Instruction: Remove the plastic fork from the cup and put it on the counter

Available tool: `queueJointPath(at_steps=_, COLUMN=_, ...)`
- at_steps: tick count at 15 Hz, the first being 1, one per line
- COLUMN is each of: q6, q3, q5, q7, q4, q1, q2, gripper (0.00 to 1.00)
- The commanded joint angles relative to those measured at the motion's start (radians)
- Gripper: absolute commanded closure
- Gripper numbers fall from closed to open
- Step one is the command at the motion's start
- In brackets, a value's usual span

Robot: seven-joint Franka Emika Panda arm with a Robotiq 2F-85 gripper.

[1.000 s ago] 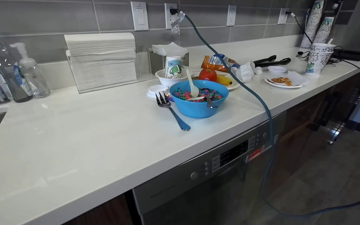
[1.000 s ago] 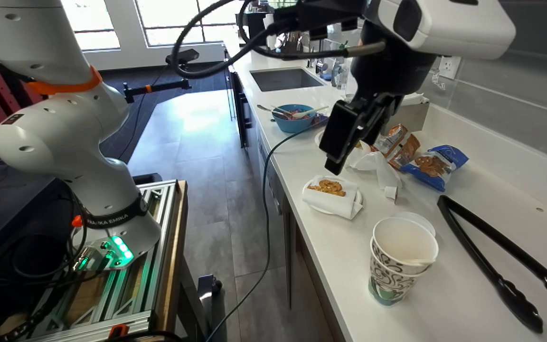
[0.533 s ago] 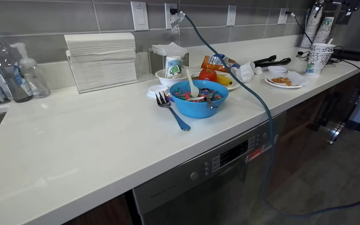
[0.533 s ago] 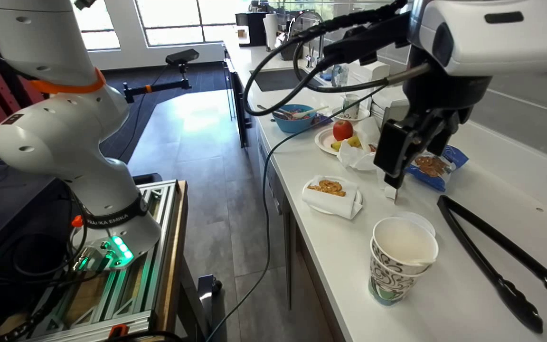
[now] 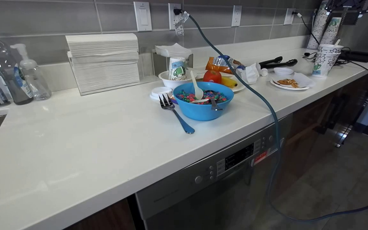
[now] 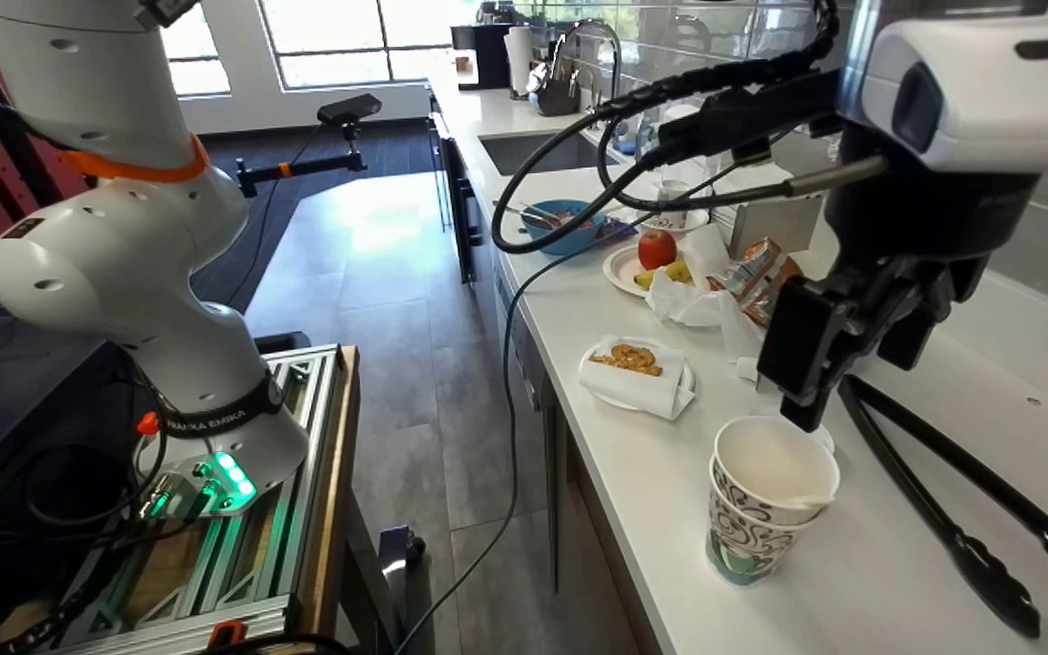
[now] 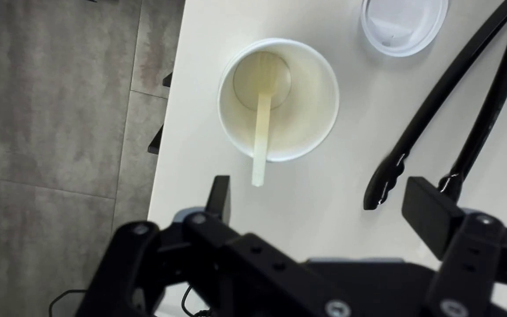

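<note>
Black two-finger gripper [image 7: 317, 193] has moved since half a second ago — lower in an exterior view and closer to the white paper cup with dark swirl print [image 6: 765, 468]. Cup hasn't shifted; it stands upright, nested in a second swirl-printed paper cup [image 6: 751, 546], on the long, smooth, off-white countertop [image 5: 91, 143].

Fingers [image 7: 220, 199] spread wide, well apart. Wrist view shows the pale plastic fork [image 7: 261, 127] in the upper cup — tines down at the bottom, handle leaning on the rim and sticking out past it. Handle end appears near one finger in that view, gap visible; can't read the height difference.

Nearby: shallow round white lid-like disc [image 7: 405, 26] just beside the cups, black tongs [image 7: 431, 110] lying splayed on the countertop. Folded white napkin [image 6: 638, 391] with brown snack pieces [image 6: 630, 358], near the cups. In both exterior views, round blue bowl [image 5: 203, 110] sits well apart from the cups. Metal fork [image 5: 179, 118] lies just beside the bowl.
</note>
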Motion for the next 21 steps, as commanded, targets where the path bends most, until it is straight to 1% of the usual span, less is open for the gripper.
queueJointPath(at_steps=1, q6=-0.01, q3=-0.004, q5=-0.013, q7=0.042, q4=0.054, q1=-0.008, q2=0.073, gripper=0.0)
queueJointPath(at_steps=6, q6=-0.011, q3=-0.009, q5=-0.014, q7=0.088, q4=0.085, q1=-0.011, q2=0.124, gripper=0.0)
queueJointPath(at_steps=9, q6=-0.014, q3=-0.018, q5=-0.035, q7=0.116, q4=0.104, q1=-0.01, q2=0.142, gripper=0.08)
queueJointPath(at_steps=10, q6=-0.016, q3=-0.021, q5=-0.043, q7=0.123, q4=0.11, q1=-0.01, q2=0.147, gripper=0.13)
queueJointPath(at_steps=12, q6=-0.025, q3=-0.029, q5=-0.067, q7=0.145, q4=0.121, q1=-0.009, q2=0.16, gripper=0.15)
queueJointPath(at_steps=13, q6=-0.029, q3=-0.032, q5=-0.08, q7=0.157, q4=0.123, q1=-0.008, q2=0.166, gripper=0.24)
queueJointPath(at_steps=14, q6=-0.028, q3=-0.031, q5=-0.086, q7=0.162, q4=0.123, q1=-0.009, q2=0.17, gripper=0.24)
queueJointPath(at_steps=15, q6=-0.03, q3=-0.031, q5=-0.087, q7=0.164, q4=0.124, q1=-0.01, q2=0.174, gripper=0.27)
queueJointPath(at_steps=16, q6=-0.032, q3=-0.029, q5=-0.084, q7=0.165, q4=0.123, q1=-0.011, q2=0.177, gripper=0.28)
queueJointPath(at_steps=17, q6=-0.036, q3=-0.028, q5=-0.081, q7=0.167, q4=0.124, q1=-0.012, q2=0.18, gripper=0.21)
queueJointPath(at_steps=18, q6=-0.041, q3=-0.027, q5=-0.082, q7=0.166, q4=0.125, q1=-0.012, q2=0.183, gripper=0.27)
queueJointPath(at_steps=21, q6=-0.054, q3=-0.029, q5=-0.087, q7=0.177, q4=0.126, q1=-0.01, q2=0.188, gripper=0.27)
